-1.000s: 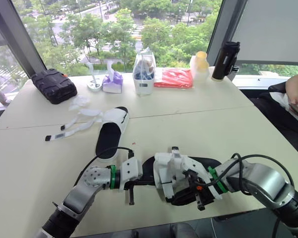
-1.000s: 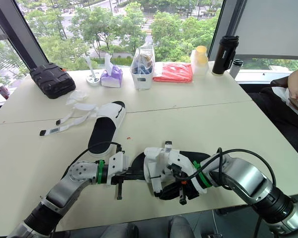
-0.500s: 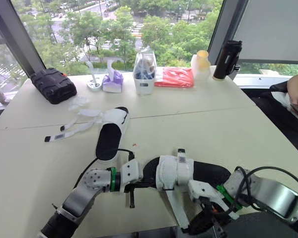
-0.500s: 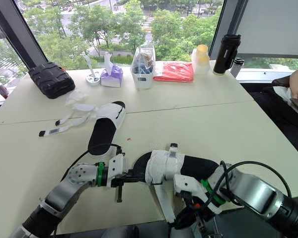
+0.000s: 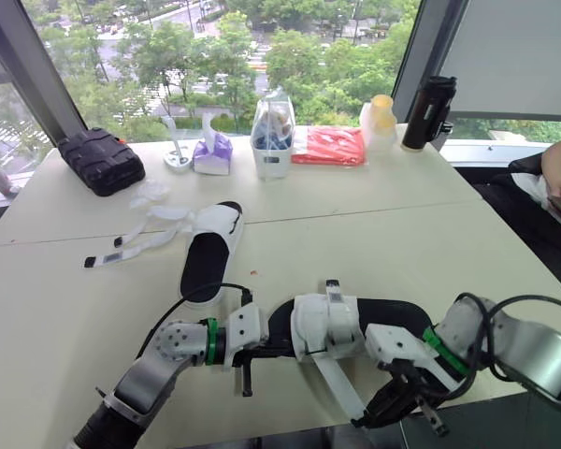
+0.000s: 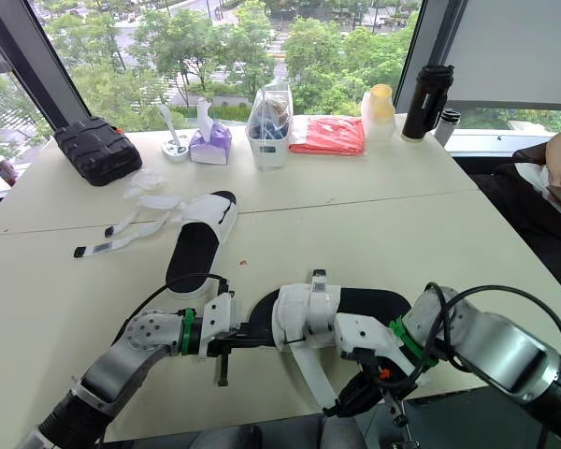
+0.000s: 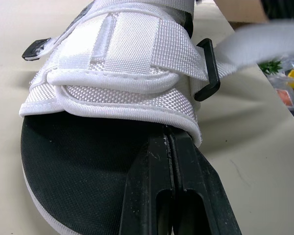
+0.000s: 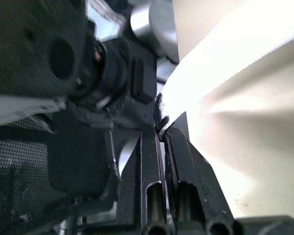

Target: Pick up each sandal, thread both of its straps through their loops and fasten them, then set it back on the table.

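Daylight from a wide window over green treetops falls on a cream table (image 5: 449, 234). Along its far edge, in the upper part of the frame, stand a black ribbed hard case (image 5: 101, 161), a purple tissue pack (image 5: 211, 154), a clear plastic tub (image 5: 271, 131), a flat red packet (image 5: 327, 147) and a tall black flask (image 5: 425, 112). A person's arm (image 5: 556, 173) shows at the right edge.

Left of centre lies a white fabric sandal with a black footbed, the far sandal (image 5: 206, 253), flat on the table with its undone white straps (image 5: 136, 238) trailing toward the left.

Its twin, the near sandal (image 5: 323, 323), lies across the lower middle of the frame. The left gripper (image 5: 269, 346) meets it at the toe end; in the left wrist view its black fingers (image 7: 186, 196) are pressed together over the footbed, tips on the hem of the white upper.

A long white webbing strap (image 5: 341, 388) runs out through the black plastic loop (image 7: 209, 68) and slants toward the bottom edge. The right gripper (image 5: 385, 412) pinches the strap's end tightly between closed fingers (image 8: 149, 171).
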Robot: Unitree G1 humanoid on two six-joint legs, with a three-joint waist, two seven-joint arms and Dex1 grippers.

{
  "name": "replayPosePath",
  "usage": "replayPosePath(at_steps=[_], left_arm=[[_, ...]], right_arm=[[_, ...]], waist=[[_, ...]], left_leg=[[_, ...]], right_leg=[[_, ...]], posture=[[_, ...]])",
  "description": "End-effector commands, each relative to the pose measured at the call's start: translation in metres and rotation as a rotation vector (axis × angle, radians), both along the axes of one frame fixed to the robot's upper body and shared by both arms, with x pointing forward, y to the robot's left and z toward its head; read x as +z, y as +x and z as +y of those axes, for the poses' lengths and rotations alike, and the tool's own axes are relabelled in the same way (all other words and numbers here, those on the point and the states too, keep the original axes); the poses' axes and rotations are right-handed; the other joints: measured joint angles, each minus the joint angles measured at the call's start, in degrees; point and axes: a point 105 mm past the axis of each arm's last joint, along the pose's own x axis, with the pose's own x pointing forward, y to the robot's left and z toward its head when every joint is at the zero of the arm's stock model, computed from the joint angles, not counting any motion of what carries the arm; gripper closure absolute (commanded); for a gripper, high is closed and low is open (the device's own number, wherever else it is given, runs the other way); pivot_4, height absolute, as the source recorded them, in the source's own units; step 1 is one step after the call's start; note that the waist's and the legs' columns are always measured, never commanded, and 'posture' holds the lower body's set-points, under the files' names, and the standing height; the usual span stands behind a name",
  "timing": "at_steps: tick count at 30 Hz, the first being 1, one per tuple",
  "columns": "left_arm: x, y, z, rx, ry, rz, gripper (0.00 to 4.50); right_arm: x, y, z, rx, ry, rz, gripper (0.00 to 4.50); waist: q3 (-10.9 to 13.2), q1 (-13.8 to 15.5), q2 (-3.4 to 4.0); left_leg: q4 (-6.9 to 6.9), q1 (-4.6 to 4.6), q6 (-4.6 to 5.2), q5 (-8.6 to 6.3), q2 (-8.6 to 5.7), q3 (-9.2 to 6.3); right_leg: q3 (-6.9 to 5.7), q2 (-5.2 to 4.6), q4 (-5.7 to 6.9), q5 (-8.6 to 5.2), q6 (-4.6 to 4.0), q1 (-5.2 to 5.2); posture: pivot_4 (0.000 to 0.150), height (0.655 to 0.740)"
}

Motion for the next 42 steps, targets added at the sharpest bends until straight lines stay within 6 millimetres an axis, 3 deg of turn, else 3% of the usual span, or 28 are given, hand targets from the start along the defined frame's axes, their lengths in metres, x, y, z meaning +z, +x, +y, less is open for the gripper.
replayPosePath(at_steps=[1, 3, 7, 12, 17, 20, 27, 33, 42], left_arm=[[-0.031, -0.010, 0.006, 0.001, 0.091, 0.113, 4.50], [-0.031, -0.009, 0.006, 0.001, 0.090, 0.113, 4.50], [-0.030, -0.007, 0.005, 0.004, 0.088, 0.109, 4.50], [-0.030, -0.005, 0.006, 0.012, 0.090, 0.103, 4.50], [-0.030, -0.005, 0.006, 0.020, 0.091, 0.098, 4.50], [-0.031, -0.005, 0.006, 0.026, 0.090, 0.100, 4.50], [-0.032, -0.005, 0.006, 0.020, 0.091, 0.100, 4.50], [-0.032, -0.005, 0.006, 0.014, 0.093, 0.100, 4.50], [-0.033, -0.004, 0.006, 0.011, 0.095, 0.096, 4.50]], right_arm=[[0.043, 0.011, 0.011, 0.026, 0.094, -0.089, 4.49], [0.053, 0.018, 0.018, 0.018, 0.127, -0.108, 4.49], [0.072, 0.052, 0.044, -0.048, 0.244, -0.137, 4.49], [0.038, 0.084, 0.051, -0.125, 0.208, -0.109, 4.49], [0.022, 0.103, 0.046, -0.179, 0.183, -0.115, 4.49], [0.029, 0.109, 0.045, -0.219, 0.221, -0.121, 3.73], [0.043, 0.110, 0.046, -0.267, 0.266, -0.093, 0.25], [0.048, 0.097, 0.055, -0.283, 0.302, 0.018, 0.25], [0.027, 0.091, 0.070, -0.285, 0.272, 0.062, 0.25]], waist=[[0.01, 0.02, -0.01], [0.00, 0.14, -0.12], [0.01, 0.03, -0.06], [-0.05, 0.04, -0.22], [-0.03, 0.08, -0.17], [-0.03, 0.00, -0.16], [-0.03, 0.02, -0.16], [-0.04, 0.01, -0.15], [-0.05, 0.01, -0.13]], left_leg=[[0.00, 0.00, 0.00, 0.00, 0.00, 0.00], [0.00, 0.01, 0.00, 0.00, 0.04, -0.05], [0.01, 0.01, 0.00, 0.00, 0.01, 0.00], [0.01, 0.00, 0.01, -0.01, -0.04, -0.06], [0.02, -0.05, 0.01, 0.00, -0.13, -0.04], [0.02, -0.04, 0.01, 0.00, -0.13, -0.03], [0.02, -0.03, 0.00, 0.00, -0.12, -0.05], [0.02, -0.03, 0.00, 0.00, -0.12, -0.05], [0.02, -0.02, 0.00, 0.00, -0.12, -0.05]], right_leg=[[0.00, 0.00, 0.00, -0.04, -0.07, 0.00], [-0.03, 0.05, 0.01, -0.04, -0.08, 0.01], [0.02, 0.01, 0.05, -0.01, -0.07, -0.01], [-0.02, -0.01, 0.06, 0.07, 0.05, 0.01], [0.03, -0.08, 0.10, 0.09, 0.04, -0.08], [0.03, -0.08, 0.11, 0.09, 0.05, -0.08], [0.03, -0.07, 0.14, 0.09, 0.04, -0.07], [0.03, -0.07, 0.14, 0.10, 0.03, -0.07], [0.03, -0.07, 0.15, 0.10, 0.03, -0.07]], posture=[[0.150, 0.7400], [0.150, 0.7400], [0.150, 0.7400], [0.150, 0.7400], [0.150, 0.7400], [0.150, 0.7400], [0.150, 0.7400], [0.150, 0.7400], [0.150, 0.7400]])
